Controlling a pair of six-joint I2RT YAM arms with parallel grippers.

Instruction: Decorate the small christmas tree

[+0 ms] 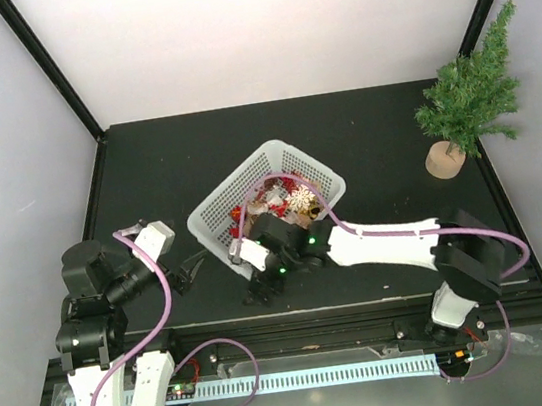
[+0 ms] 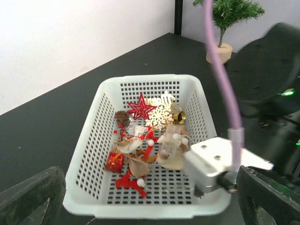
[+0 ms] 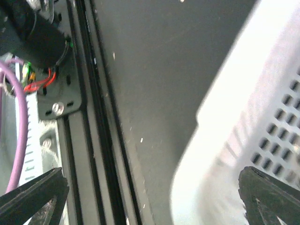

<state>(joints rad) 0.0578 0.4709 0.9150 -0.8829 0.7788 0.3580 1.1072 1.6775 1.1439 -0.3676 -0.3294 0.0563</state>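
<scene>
We log small christmas tree [image 1: 466, 85] upright on tan base at far right corner of black table [image 1: 363, 139], well apart from both arms. White basket [image 1: 214, 211] mid-table, ornaments inside: red star [image 2: 140, 108], pale snowflake [image 2: 159, 117]. Left jaws wide, holding nothing, near basket's left side, facing it. Right jaws wide, holding nothing, beside basket's near corner.

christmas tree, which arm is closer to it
Right. The right arm has its elbow on the near side of the tree; the left arm is far left, beyond the basket.
</scene>
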